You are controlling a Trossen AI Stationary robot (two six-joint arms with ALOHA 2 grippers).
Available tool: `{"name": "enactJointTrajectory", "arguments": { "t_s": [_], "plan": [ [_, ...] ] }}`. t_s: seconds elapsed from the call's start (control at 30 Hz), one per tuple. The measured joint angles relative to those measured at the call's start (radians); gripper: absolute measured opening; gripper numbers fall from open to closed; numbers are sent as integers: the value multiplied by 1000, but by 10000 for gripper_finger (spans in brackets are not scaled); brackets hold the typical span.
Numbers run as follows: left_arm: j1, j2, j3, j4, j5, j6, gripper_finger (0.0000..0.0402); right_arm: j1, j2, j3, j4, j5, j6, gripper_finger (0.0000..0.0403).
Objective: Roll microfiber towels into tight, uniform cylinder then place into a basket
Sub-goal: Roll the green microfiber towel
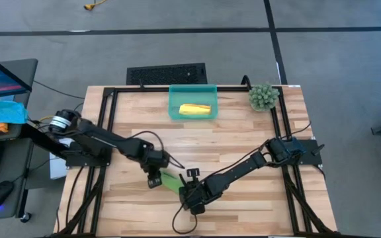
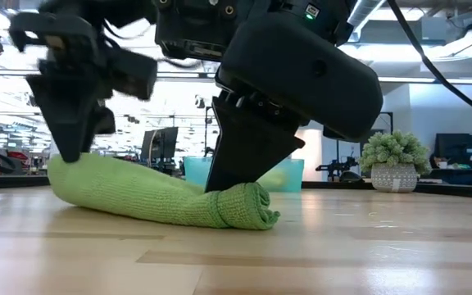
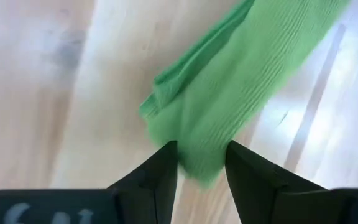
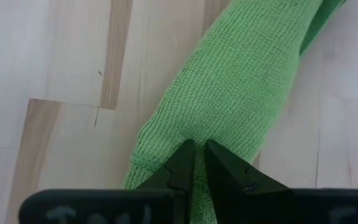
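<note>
Lime green towel is seen rolled into a ribbed cylinder, lying near the table's front edge. Right gripper is pinched on one end. Left gripper straddles the other end, fingers parted; contact seems loose. A yellow towel lies rolled inside the teal basket.

Both arms were matte black with chunky rounded joint housings, the left arm had a silver ring at its base, loose black cables looped along them, and each gripper ended in two tapered wedge-shaped dark fingers.
</note>
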Motion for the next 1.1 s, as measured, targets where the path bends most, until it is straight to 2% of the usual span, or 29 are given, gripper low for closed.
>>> {"name": "enactJointTrajectory", "arguments": {
  "t_s": [0.2,0.37,0.63,0.87,1.1],
  "plan": [
    [-123,-75,0,-39,-195,3,122,0,0,-1,-8,-2,0,65],
    [-229,-72,2,29,-315,83,122,0,0,-1,-8,-3,0,65],
    [-294,-3,5,214,-331,225,122,0,0,-1,-8,-3,0,65],
    [-272,59,5,195,-376,235,122,0,0,-1,-8,-5,0,65],
    [-229,59,5,175,-417,221,122,0,0,-1,-8,-5,0,65]
  ]
}}
